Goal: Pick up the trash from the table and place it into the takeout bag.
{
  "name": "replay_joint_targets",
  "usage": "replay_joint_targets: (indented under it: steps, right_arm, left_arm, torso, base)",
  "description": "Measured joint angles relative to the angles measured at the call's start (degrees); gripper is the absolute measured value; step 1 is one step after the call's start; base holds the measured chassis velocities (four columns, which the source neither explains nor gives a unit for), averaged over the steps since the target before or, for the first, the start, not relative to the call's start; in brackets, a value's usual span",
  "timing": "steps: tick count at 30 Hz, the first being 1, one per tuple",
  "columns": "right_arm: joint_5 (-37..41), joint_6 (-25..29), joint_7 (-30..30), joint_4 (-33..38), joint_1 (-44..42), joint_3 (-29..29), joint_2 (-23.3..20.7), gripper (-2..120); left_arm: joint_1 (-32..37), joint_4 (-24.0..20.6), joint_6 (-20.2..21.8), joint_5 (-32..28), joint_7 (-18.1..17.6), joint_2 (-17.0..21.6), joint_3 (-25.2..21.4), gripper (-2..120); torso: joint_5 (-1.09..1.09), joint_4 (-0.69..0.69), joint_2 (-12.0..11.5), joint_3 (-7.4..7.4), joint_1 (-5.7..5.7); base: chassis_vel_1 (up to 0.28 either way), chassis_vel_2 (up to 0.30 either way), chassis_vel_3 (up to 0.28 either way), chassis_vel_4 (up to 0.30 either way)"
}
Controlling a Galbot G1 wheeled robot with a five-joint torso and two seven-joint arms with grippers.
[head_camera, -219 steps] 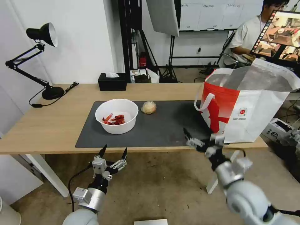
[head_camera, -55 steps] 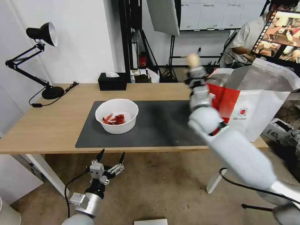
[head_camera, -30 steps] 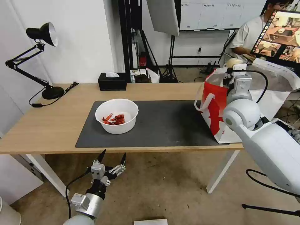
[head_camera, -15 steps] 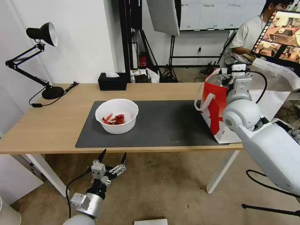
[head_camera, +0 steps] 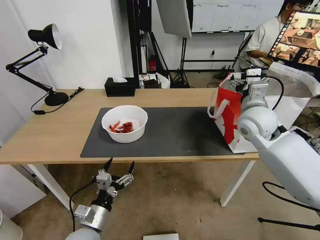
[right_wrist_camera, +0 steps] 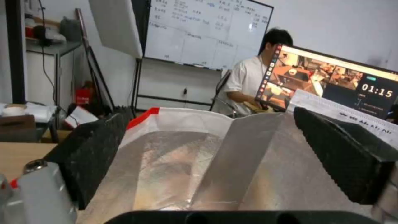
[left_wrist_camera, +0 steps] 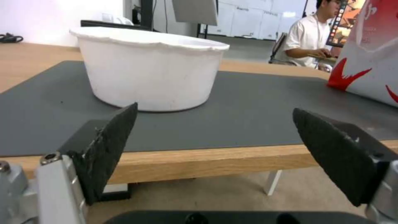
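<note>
A white round bowl point(head_camera: 124, 123) with red scraps, trash of the task, stands on the dark grey mat point(head_camera: 173, 133) of the light-wood table point(head_camera: 63, 133). The left wrist view shows the bowl point(left_wrist_camera: 149, 68) close up. The red-and-white takeout bag point(head_camera: 230, 113) stands open at the table's right end. My right gripper point(head_camera: 248, 78) hangs open over the bag's mouth, and between its fingers I see the silver foil lining of the bag point(right_wrist_camera: 186, 161). My left gripper point(head_camera: 119, 165) waits open in front of the table's front edge, level with the bowl, nothing between its fingers point(left_wrist_camera: 112, 137).
A black desk lamp point(head_camera: 46, 66) stands at the table's back left, with a black tissue box point(head_camera: 120, 87) at the back edge. A person sits at a monitor point(head_camera: 298, 36) behind the bag. The bag's red side point(left_wrist_camera: 369, 62) rises at the mat's right end.
My right gripper carried the tan ball from the mat up over the bag. Its fingers have since opened and the ball is gone from them. The left arm has barely moved.
</note>
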Motion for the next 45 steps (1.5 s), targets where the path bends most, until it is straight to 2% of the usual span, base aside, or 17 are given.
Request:
replay_joint_targets:
  steps: [7, 10, 11, 14, 15, 17, 19, 22, 25, 28, 30, 31, 32, 33, 37, 40, 45]
  right_arm:
    - [0.0, 0.6, 0.0, 0.6, -0.9, 0.5, -0.3, 100]
    - [3.5, 7.1, -3.6, 3.3, -1.9, 1.6, -1.0, 100]
    - [3.5, 7.1, -3.6, 3.3, -1.9, 1.6, -1.0, 100]
    - [11.2, 13.0, -11.6, 8.9, -6.0, 3.7, -2.6, 100]
    - [11.2, 13.0, -11.6, 8.9, -6.0, 3.7, -2.6, 100]
    - [15.5, 15.8, -17.4, 12.5, -10.8, 5.6, -3.8, 100]
    - [16.3, 17.1, -20.6, 13.6, -13.4, 6.4, -4.3, 100]
    - [17.6, 21.2, -30.6, 15.8, -21.6, 10.1, -4.8, 100]
    - [17.4, 24.8, -37.3, 17.3, -28.4, 13.6, -4.7, 100]
    - [14.1, 28.7, -42.3, 18.0, -36.5, 17.2, -3.7, 100]
    - [6.7, 34.3, -45.4, 17.8, -45.0, 20.2, -1.5, 100]
    - [6.7, 34.3, -45.4, 17.8, -45.0, 20.2, -1.5, 100]
    - [2.2, 37.2, -46.2, 17.2, -48.8, 21.3, 0.1, 100]
    - [-2.5, 40.4, -46.4, 16.2, -53.0, 22.0, 2.2, 100]
    - [-8.3, 44.0, -45.6, 15.0, -59.7, 22.9, 6.1, 100]
    - [-14.2, 48.4, -43.3, 12.1, -67.4, 23.0, 11.6, 100]
    - [-16.8, 50.7, -42.0, 9.8, -69.5, 21.8, 13.8, 100]
  left_arm:
    - [0.1, -0.2, 0.0, 0.0, 0.0, -0.1, 0.0, 100]
    - [0.3, -0.4, 0.0, 0.0, 0.0, -0.1, -0.1, 100]
    - [0.3, -0.4, 0.0, 0.0, 0.0, -0.1, -0.1, 100]
    - [0.3, -0.5, 0.0, 0.0, -0.1, -0.1, -0.2, 100]
    - [0.3, -0.5, 0.0, 0.0, -0.1, -0.1, -0.2, 100]
    - [0.3, -0.6, 0.0, 0.0, -0.1, -0.1, -0.2, 100]
    - [0.3, -0.7, -0.1, 0.0, -0.1, -0.2, -0.3, 100]
    - [0.8, -1.1, -0.3, 0.2, 0.0, -0.4, -1.2, 100]
    - [1.1, -1.2, -0.7, 0.3, 0.0, -0.4, -1.8, 100]
    - [1.7, -1.3, -1.1, 0.4, 0.2, -0.4, -2.3, 100]
    - [2.1, -1.3, -1.3, 0.5, 0.3, -0.5, -2.6, 100]
    - [2.1, -1.3, -1.3, 0.5, 0.3, -0.5, -2.6, 100]
    - [2.2, -1.3, -1.5, 0.7, 0.3, -0.6, -2.6, 100]
    - [2.3, -1.1, -1.7, 0.9, 0.3, -0.8, -2.6, 100]
    - [2.3, -0.9, -1.8, 1.2, 0.3, -1.0, -2.4, 100]
    - [2.3, -0.5, -2.0, 1.5, 0.4, -1.2, -1.9, 100]
    - [2.2, -0.4, -2.0, 1.8, 0.4, -1.3, -1.4, 100]
  torso:
    - [0.00, 0.00, 0.0, 0.00, 0.00]
    - [0.00, 0.00, 0.0, 0.00, 0.00]
    - [0.00, 0.00, 0.0, 0.00, 0.00]
    - [-0.02, 0.01, 0.0, 0.00, 0.00]
    - [-0.02, 0.01, 0.0, 0.00, 0.00]
    - [0.00, 0.00, 0.0, -0.01, 0.00]
    - [-0.01, -0.01, 0.0, -0.01, 0.00]
    - [0.01, 0.00, 0.0, 0.00, 0.00]
    - [0.00, 0.00, 0.0, -0.01, 0.00]
    - [0.00, 0.00, 0.0, -0.01, 0.00]
    - [0.01, -0.01, 0.0, -0.01, 0.00]
    - [0.01, -0.01, 0.0, -0.01, 0.00]
    - [-0.01, -0.01, 0.0, -0.01, 0.00]
    - [0.00, 0.00, 0.0, -0.01, 0.00]
    - [0.01, 0.00, 0.0, -0.01, 0.00]
    - [0.00, -0.02, 0.0, -0.01, -0.01]
    - [0.00, -0.01, 0.0, 0.00, -0.01]
  base:
    - [0.000, 0.000, 0.000, 0.000]
    - [0.000, 0.000, 0.000, 0.000]
    - [0.000, 0.000, 0.000, 0.000]
    - [0.000, 0.000, 0.000, 0.000]
    - [0.000, 0.000, 0.000, 0.000]
    - [0.000, 0.000, 0.000, 0.000]
    - [0.000, 0.000, 0.000, 0.000]
    - [0.000, 0.000, 0.000, 0.000]
    - [0.000, 0.000, 0.000, 0.000]
    - [0.000, 0.000, 0.000, 0.000]
    - [0.000, 0.000, 0.000, 0.000]
    - [0.000, 0.000, 0.000, 0.000]
    - [0.000, 0.000, 0.000, 0.000]
    - [0.000, 0.000, 0.000, 0.000]
    - [0.000, 0.000, 0.000, 0.000]
    - [0.000, 0.000, 0.000, 0.000]
    - [0.000, 0.000, 0.000, 0.000]
